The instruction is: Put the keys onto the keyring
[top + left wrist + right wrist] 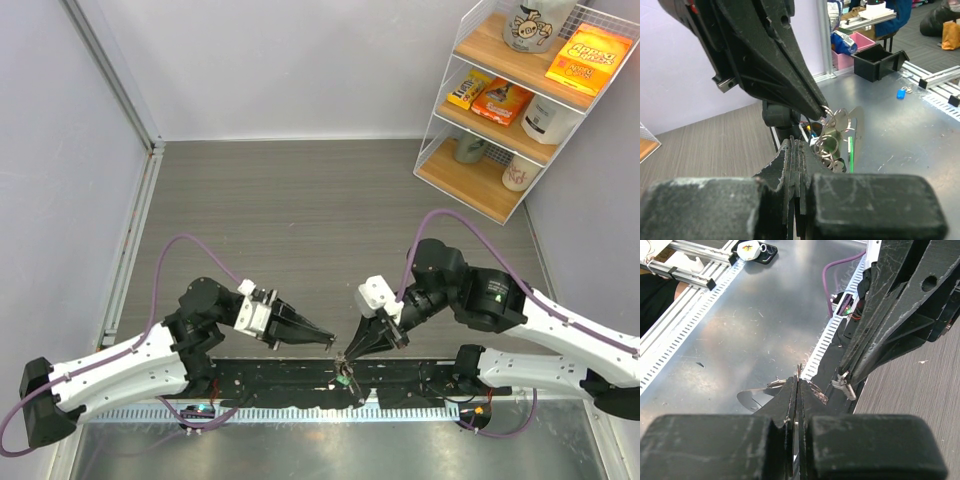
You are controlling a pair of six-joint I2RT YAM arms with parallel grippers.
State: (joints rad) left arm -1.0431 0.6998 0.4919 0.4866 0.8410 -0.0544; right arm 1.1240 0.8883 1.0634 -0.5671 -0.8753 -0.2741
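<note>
My right gripper (347,356) is shut on the keyring (343,374), which hangs below its tips over the arms' black base rail. In the left wrist view the keyring (830,145) is a cluster of thin silvery loops with a flat silver tag and a green piece (850,150), pinched by the right gripper (826,111). My left gripper (328,343) is shut, its tips just left of the right gripper's. In the right wrist view it holds a small silver key (842,385) beside the keyring (816,391) in my right gripper (798,385). Other keys are not visible.
A white wire shelf (520,100) with boxes and mugs stands at the back right. A metal table surface (740,315) lies below the base rail. A blue tag (901,93) and a black bin (877,62) sit on it.
</note>
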